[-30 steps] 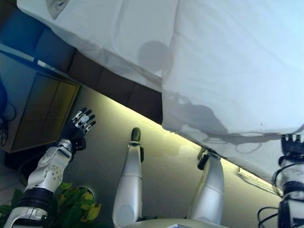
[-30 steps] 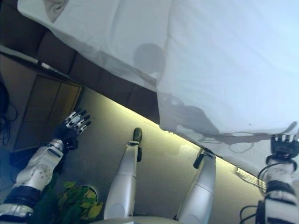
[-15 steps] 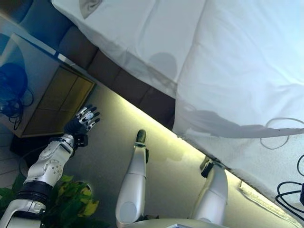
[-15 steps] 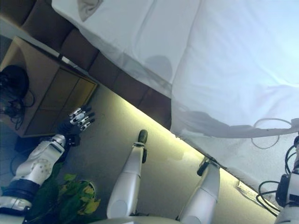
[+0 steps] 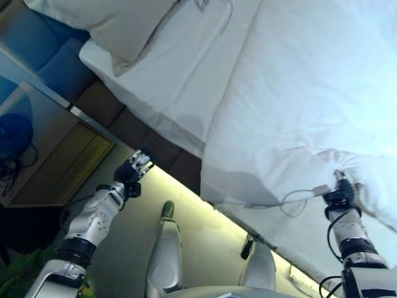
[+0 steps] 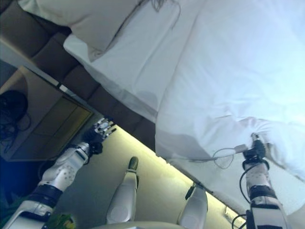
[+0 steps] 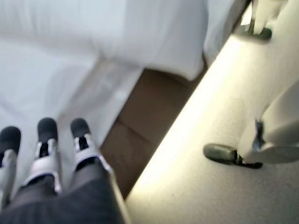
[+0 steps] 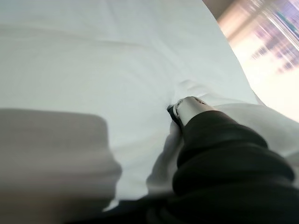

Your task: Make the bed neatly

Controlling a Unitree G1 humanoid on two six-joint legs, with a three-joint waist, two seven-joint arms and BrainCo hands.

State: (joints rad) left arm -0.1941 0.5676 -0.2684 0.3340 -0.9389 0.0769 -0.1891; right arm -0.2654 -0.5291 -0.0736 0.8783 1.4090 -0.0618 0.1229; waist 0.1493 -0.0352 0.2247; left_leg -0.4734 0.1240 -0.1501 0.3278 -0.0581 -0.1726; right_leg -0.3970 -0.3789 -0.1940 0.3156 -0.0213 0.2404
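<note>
A white duvet (image 5: 298, 81) covers the bed's right part, its edge hanging over the side. A pillow (image 5: 118, 25) lies at the head, on the white sheet (image 5: 173, 81). My right hand (image 5: 340, 191) is at the duvet's near edge. Its thumb and fingers are dug into the cloth, which bunches up in a raised fold around it. The right wrist view shows the dark cover (image 8: 219, 154) and a silver thumb pinching puckered duvet (image 8: 93, 56). My left hand (image 5: 133, 169) hangs open above the floor beside the bed's brown base (image 5: 124, 127), touching nothing, its fingers (image 7: 46, 144) straight.
A wooden nightstand (image 5: 62, 167) stands left of the bed with dark cables (image 5: 12, 155) on it. A lit strip of floor (image 5: 186, 205) runs along the bed's base. Green leaves (image 5: 12, 273) show at the lower left.
The camera has swung up, bringing the pillow into view. My right hand has risen to the duvet's edge and bunched it up. My left hand has come closer to the bed base.
</note>
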